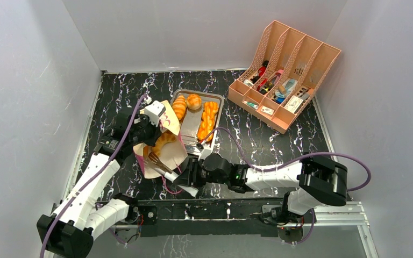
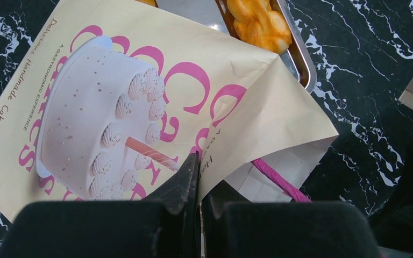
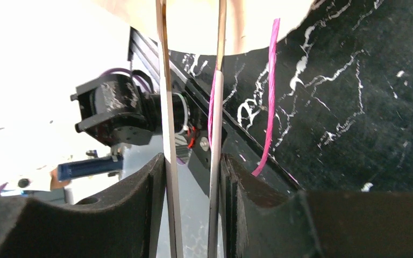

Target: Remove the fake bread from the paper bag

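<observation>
The paper bag (image 1: pixel 164 156) lies on its side left of the metal tray (image 1: pixel 193 124), its mouth toward the arms. A golden piece of fake bread (image 1: pixel 165 140) shows inside the mouth. My left gripper (image 1: pixel 158 126) is shut on the bag's upper edge, and in the left wrist view the fingertips (image 2: pixel 192 174) pinch the cream paper (image 2: pixel 140 97). My right gripper (image 1: pixel 183 173) is shut on metal tongs (image 1: pixel 158 163) whose tips reach into the bag's mouth. Both tong blades (image 3: pixel 164 80) run between its fingers (image 3: pixel 140 183). Three pieces of fake bread (image 1: pixel 208 121) lie on the tray.
A peach file rack (image 1: pixel 282 75) with small items stands at the back right. The tray's rim (image 2: pixel 304 67) and a braided loaf (image 2: pixel 258 21) lie just beyond the bag. A pink cord handle (image 3: pixel 271 97) trails on the black marbled table. White walls enclose the sides.
</observation>
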Motion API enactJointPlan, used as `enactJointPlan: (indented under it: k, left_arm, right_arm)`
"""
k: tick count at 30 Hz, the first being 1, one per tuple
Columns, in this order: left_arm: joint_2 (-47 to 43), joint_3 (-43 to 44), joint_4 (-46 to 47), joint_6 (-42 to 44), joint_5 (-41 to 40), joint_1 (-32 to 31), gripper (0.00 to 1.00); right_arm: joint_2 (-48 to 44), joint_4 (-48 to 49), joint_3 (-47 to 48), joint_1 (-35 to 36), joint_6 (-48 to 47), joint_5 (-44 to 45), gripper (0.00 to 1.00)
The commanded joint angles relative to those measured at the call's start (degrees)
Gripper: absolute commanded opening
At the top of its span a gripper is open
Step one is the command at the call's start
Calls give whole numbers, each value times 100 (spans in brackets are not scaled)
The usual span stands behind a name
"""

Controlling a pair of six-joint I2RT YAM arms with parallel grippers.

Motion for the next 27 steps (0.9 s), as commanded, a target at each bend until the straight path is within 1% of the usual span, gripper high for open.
enactJointPlan:
  k: [1, 7, 11, 15, 20, 23, 27]
  left_arm:
    - [-231, -139, -9, -70, 112, -39, 0]
    - [-268, -190, -28, -12, -68, -36, 0]
    - [-248, -208, 11, -35, -57, -45, 0]
    - [-244, -192, 12, -50, -94, -47, 0]
    - [-236, -202, 8, -46, -128, -58, 0]
    - [-207, -191, 18, -75, -93, -64, 0]
    - [-182, -142, 10, -108, -70, -69, 0]
  right_arm:
    - [16, 858, 49, -140, 347, 6, 31]
    - [-571, 704, -252, -140, 356, 264, 31]
    - [-677, 544, -241, -140, 330, 326, 31]
    - [-727, 632, -287, -118, 398, 234, 31]
    - [-1026, 511, -391, -54, 385, 332, 32]
    - [-1021, 475, -344, -52, 330, 364, 32]
    - [-761, 440, -187, -52, 267, 269, 33]
